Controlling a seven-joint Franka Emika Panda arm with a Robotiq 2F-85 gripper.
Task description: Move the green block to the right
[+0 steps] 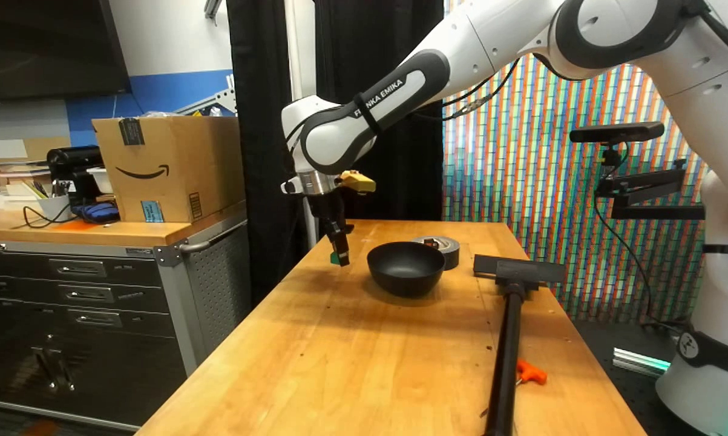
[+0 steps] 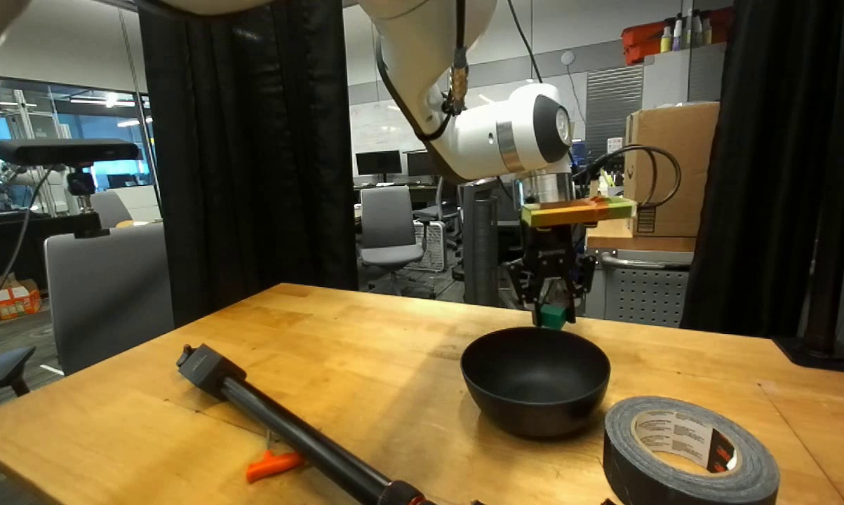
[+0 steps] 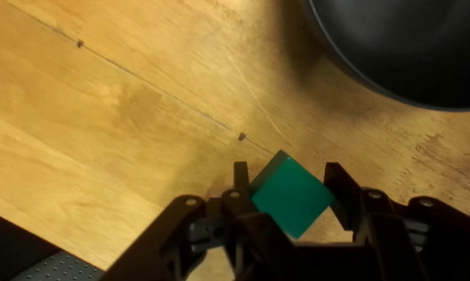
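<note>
The green block (image 3: 293, 195) is a small cube that sits between the fingers of my gripper (image 3: 289, 191) in the wrist view. The fingers are shut on it at two opposite corners, so it is turned like a diamond. The block also shows at the fingertips in both exterior views (image 1: 335, 259) (image 2: 553, 316). The gripper (image 2: 553, 313) points down and holds the block a little above the wooden table, beside the black bowl (image 2: 534, 393). The bowl stands upright and shows at the top right of the wrist view (image 3: 375, 84).
A roll of grey tape (image 2: 688, 456) stands near the bowl. A long black pole with a flat head (image 1: 506, 351) lies along the table, with an orange-handled tool (image 1: 530, 371) beside it. The table's edge (image 3: 43, 238) shows at the lower left of the wrist view.
</note>
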